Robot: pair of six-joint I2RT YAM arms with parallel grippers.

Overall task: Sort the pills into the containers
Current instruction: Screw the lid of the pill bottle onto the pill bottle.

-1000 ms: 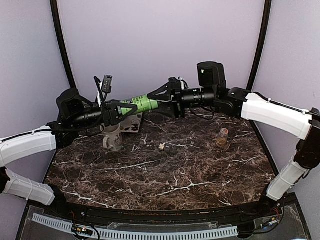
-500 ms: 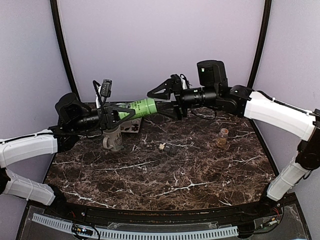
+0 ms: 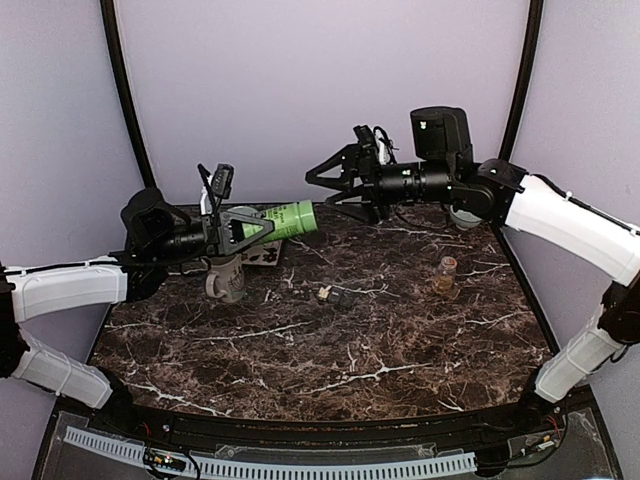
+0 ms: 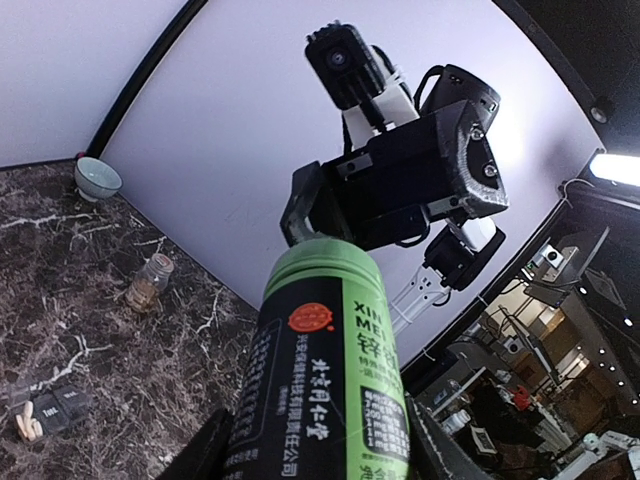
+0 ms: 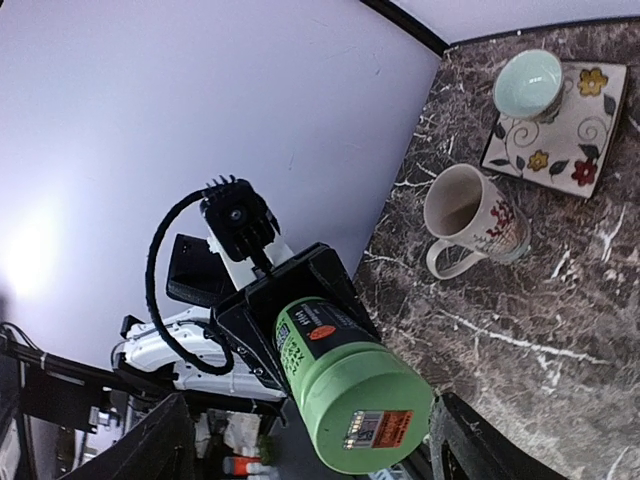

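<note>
My left gripper (image 3: 248,228) is shut on a green and black pill bottle (image 3: 290,217), held level above the table's back left. The bottle fills the left wrist view (image 4: 325,370) and shows end-on in the right wrist view (image 5: 350,385). My right gripper (image 3: 322,190) is open, its fingers spread just off the bottle's free end and not touching it. The dark grey containers strip (image 3: 346,295) lies mid-table with a small tan piece (image 3: 324,294) at its left end. A little glass jar (image 3: 446,275) holds tan-yellow pills.
A white mug (image 3: 225,277) stands under my left gripper, next to a flowered square plate (image 5: 560,135) with a pale teal bowl (image 5: 528,83). The jar (image 4: 148,283) and the strip (image 4: 55,405) show in the left wrist view.
My right gripper has opened, let go of the bottle's end and drawn back to the right. My left gripper keeps the bottle and has turned slightly.
</note>
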